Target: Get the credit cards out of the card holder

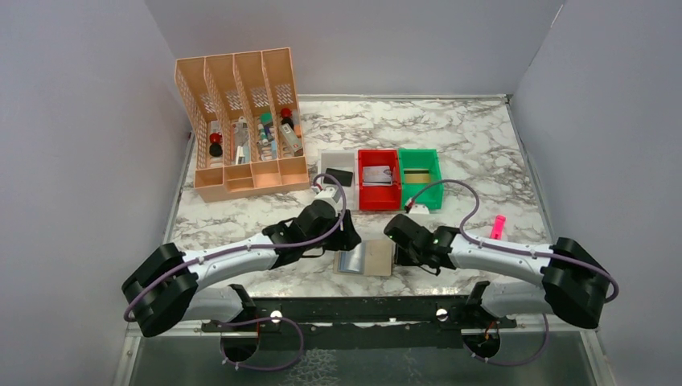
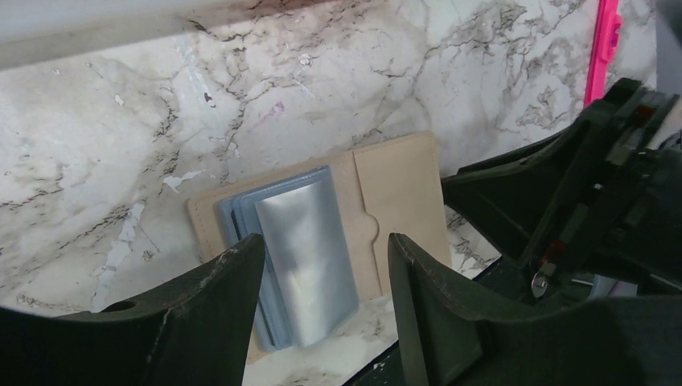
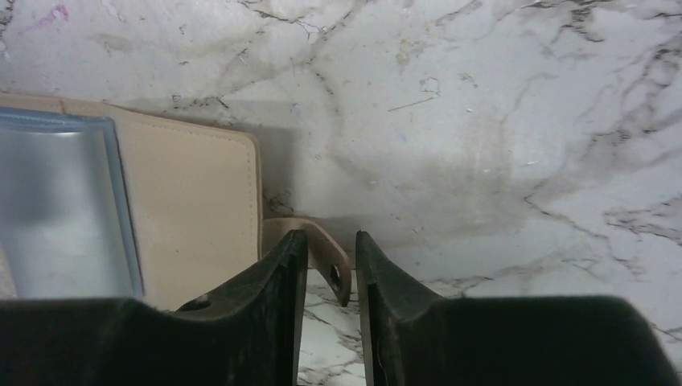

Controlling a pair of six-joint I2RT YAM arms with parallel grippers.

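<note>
From above, the card holder (image 1: 366, 259) lies open and flat on the table, near the front edge, between the two arms. The left gripper (image 1: 347, 239) is just beside its left side. The right gripper (image 1: 400, 245) is just beside its right side. Further back, three bins stand in a row. A black card (image 1: 339, 176) lies in the white bin (image 1: 328, 159). A silver card (image 1: 378, 174) lies in the red bin (image 1: 379, 201), and a striped card (image 1: 416, 174) in the green bin (image 1: 429, 193). So the cards look to be out, and the job seems almost done.

In the left wrist view, the left fingers (image 2: 201, 314) are spread wide and hold nothing. The holder sits on the table between them, with its shiny clear sleeve (image 2: 306, 257) on top.

In the right wrist view, the right fingers (image 3: 269, 314) are almost together, with only a thin gap. The holder's small tab (image 3: 326, 245) curls right at that gap. It may be pinched, but I cannot tell from here.

What could go wrong? If the tab is caught and the right arm lifts away, the light holder could be dragged or flipped. It lies close to the front edge, so a tug that way could pull it off. The shiny sleeve could also hide one more card, so it would be easy to stop too soon.
</note>
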